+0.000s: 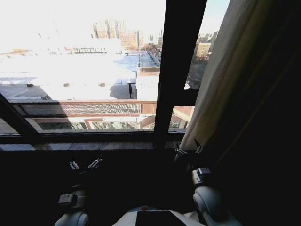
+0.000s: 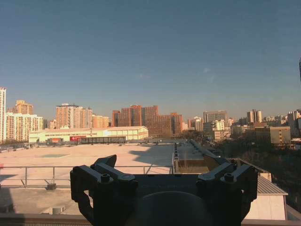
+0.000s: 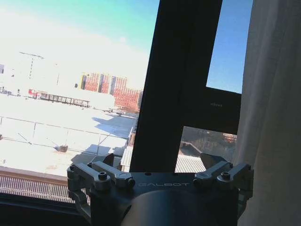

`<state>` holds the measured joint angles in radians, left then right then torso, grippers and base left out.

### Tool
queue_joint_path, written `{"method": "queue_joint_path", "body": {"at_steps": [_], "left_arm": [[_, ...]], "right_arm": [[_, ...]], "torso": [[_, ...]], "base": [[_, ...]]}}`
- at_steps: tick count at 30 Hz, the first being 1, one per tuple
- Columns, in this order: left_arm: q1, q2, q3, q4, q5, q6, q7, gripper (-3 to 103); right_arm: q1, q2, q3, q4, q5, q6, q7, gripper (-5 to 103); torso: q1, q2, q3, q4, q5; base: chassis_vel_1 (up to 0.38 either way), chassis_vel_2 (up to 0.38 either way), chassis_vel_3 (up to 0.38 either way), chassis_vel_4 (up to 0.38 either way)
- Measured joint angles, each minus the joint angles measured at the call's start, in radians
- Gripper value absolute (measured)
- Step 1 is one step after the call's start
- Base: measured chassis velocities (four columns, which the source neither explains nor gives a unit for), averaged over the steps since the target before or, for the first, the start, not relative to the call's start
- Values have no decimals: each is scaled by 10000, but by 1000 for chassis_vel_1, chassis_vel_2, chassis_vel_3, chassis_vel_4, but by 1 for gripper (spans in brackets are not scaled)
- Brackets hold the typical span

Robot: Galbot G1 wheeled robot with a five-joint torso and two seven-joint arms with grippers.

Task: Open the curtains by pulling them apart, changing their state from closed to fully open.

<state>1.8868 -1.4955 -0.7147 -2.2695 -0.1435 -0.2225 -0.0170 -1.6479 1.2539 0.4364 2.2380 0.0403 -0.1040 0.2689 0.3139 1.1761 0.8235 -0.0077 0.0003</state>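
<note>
Beyond the glass we see sunlit rooftops and distant apartment blocks under a clear sky, with a dark window frame [image 1: 181,61] rising just right of centre and a shadowed sill [image 1: 84,147] running across below it.

We find one of the curtains [image 1: 235,80] bunched at the right of the window, its edge slanting down from the top toward the sill; the glass to the left is bare. We judge the fabric light, soft and limp: it should follow a pull easily, fold instead of pushing back, and slip from a shallow pinch. The best hold, we think, is the free left edge low down, where pleats gather thick enough to clamp.

It looks pale cream, with long vertical pleats, lit along the edge and falling into shadow toward the right.

Our right end effector [image 1: 188,149] sits near the sill just beside that lower edge, fingers spread and empty; the right wrist view shows the cloth close alongside it. Our left end effector [image 1: 85,165] hovers low at the left, well apart from the fabric, likewise released.
</note>
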Motion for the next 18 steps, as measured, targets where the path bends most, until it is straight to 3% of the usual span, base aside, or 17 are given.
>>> {"method": "queue_joint_path", "body": {"at_steps": [18], "left_arm": [[99,-354,2,-83,212,-29,1,100]], "right_arm": [[478,-147,-274,-436,46,20,-1,100]], "torso": [[1,0,1,1,0]], "base": [[351,358,-353,-348]]}}
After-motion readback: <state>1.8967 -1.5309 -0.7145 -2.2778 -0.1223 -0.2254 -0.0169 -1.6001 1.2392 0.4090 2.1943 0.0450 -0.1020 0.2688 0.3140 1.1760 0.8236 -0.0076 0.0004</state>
